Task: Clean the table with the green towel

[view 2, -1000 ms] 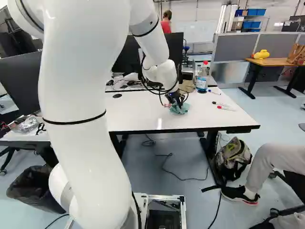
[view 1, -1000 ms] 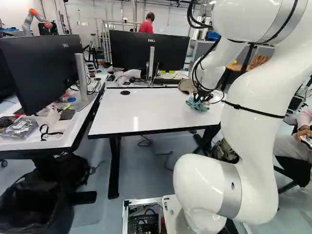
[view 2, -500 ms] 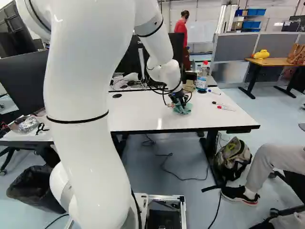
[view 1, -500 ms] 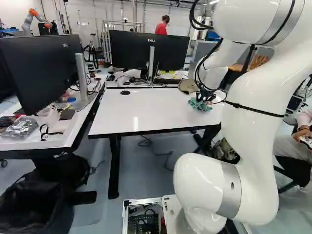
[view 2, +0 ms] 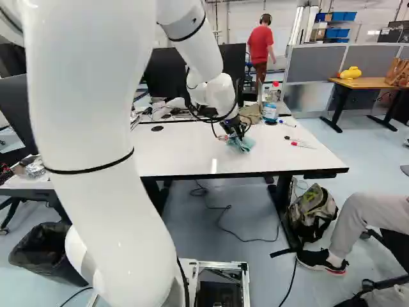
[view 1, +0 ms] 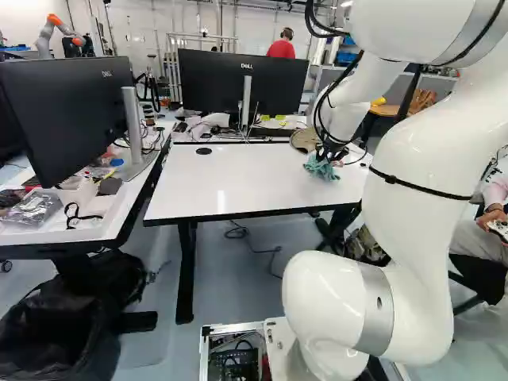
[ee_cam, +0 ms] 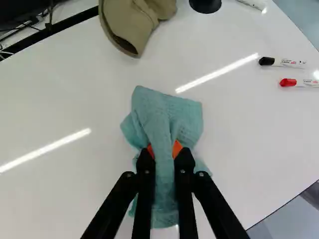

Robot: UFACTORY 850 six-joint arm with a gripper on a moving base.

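Wrist view | towel — cap near | markers (red, black) farther off

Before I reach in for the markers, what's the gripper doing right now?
Gripper: closed on the green towel, a fold pinched between its orange pads.

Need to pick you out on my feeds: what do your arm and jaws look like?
My arm is glossy white with rounded segments, silver-grey bands, thin black straps and looping black cables near the wrist. The jaws are black with orange pads.
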